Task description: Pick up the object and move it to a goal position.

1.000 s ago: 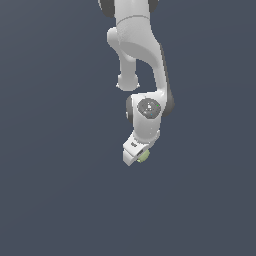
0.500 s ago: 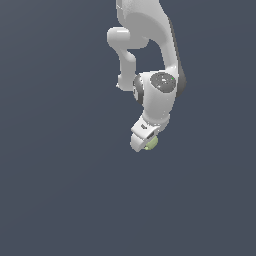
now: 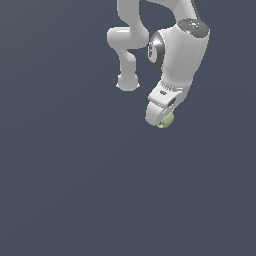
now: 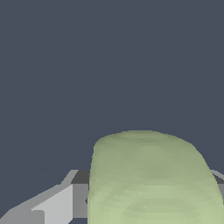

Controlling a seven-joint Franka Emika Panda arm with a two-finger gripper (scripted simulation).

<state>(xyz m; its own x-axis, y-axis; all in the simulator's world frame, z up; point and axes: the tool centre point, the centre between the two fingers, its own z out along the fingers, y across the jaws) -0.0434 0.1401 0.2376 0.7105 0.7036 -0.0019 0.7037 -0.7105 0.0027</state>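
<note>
The object [image 3: 166,120] is a small pale yellow-green rounded lump. It sits at the tip of my white gripper [image 3: 160,119], which is shut on it and holds it in the air in the upper right of the exterior view. In the wrist view the object [image 4: 146,179] fills the space between my grey fingers [image 4: 57,203]; one finger shows on each side of it. The hand partly hides the lump in the exterior view.
The white arm [image 3: 127,45] bends down from the upper edge of the exterior view. A plain dark grey-blue surface [image 3: 75,190] lies all around.
My gripper has moved up and toward the exterior view's right with the object held in it. The wrist has swung with it.
</note>
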